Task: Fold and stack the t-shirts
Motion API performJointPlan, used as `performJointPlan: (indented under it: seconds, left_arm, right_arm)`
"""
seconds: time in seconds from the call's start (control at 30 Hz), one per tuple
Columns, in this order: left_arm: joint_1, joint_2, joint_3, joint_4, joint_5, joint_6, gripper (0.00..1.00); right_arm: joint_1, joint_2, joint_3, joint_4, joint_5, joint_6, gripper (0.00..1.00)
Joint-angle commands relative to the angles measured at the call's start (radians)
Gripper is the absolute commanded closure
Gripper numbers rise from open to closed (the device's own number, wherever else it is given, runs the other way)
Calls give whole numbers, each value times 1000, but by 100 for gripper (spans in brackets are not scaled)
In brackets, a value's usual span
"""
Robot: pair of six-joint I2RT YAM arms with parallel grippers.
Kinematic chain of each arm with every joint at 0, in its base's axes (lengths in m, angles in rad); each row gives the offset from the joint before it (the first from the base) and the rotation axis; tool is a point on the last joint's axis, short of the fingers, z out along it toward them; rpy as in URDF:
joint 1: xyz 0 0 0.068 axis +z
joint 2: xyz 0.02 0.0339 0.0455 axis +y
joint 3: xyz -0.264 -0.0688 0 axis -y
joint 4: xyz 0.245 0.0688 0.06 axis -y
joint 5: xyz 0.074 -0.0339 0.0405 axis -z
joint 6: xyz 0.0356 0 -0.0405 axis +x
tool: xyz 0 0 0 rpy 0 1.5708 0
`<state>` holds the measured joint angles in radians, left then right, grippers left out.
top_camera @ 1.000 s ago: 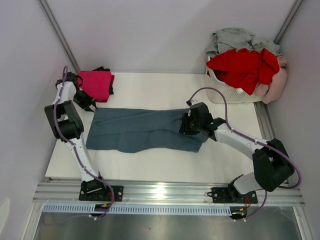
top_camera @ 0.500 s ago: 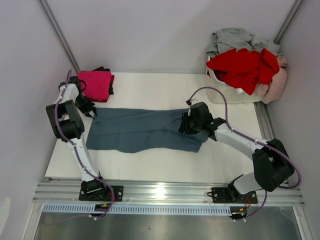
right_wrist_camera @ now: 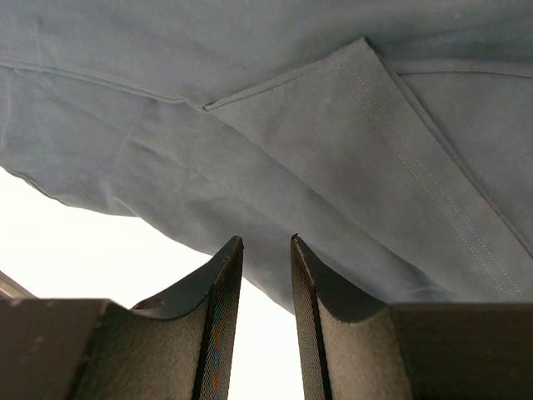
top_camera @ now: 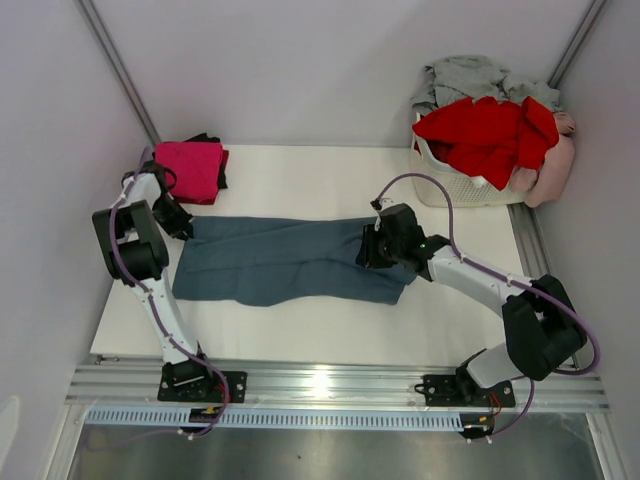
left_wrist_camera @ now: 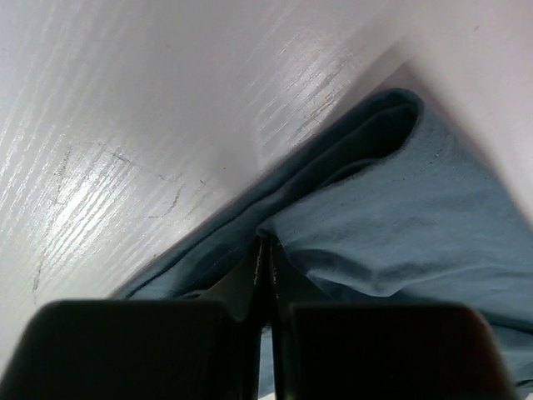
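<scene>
The slate blue-grey t-shirt (top_camera: 280,260) lies on the white table, folded into a long band. My left gripper (top_camera: 183,228) is at its far left corner, shut on a fold of the cloth (left_wrist_camera: 400,217); in the left wrist view the gripper (left_wrist_camera: 268,246) pinches the edge. My right gripper (top_camera: 368,250) is over the band's right part. In the right wrist view the gripper (right_wrist_camera: 266,242) stands narrowly open, with nothing between its fingers and the blue-grey cloth (right_wrist_camera: 275,125) just beyond the tips. A folded magenta t-shirt (top_camera: 190,167) lies on a black one (top_camera: 222,175) at the far left.
A white slatted laundry basket (top_camera: 450,185) stands at the far right with red (top_camera: 485,135), grey (top_camera: 470,75) and pale pink (top_camera: 555,170) t-shirts heaped in it. Walls close the table at the back and both sides.
My left gripper has moved a little nearer and down, onto the shirt's far left corner. My right gripper has stayed nearly still over the cloth.
</scene>
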<state>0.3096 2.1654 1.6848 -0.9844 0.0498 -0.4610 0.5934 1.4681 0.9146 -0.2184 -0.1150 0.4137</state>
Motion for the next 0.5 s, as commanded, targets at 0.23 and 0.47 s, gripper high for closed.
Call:
performJointPlan:
  seconds: [0.23, 0.47]
  left_arm:
    - [-14, -49, 153, -8, 1, 10, 99]
    - [-14, -15, 312, -40, -30, -1, 99]
  right_arm:
    - [-6, 24, 52, 31, -12, -13, 66]
    - [-4, 24, 52, 25, -11, -9, 66]
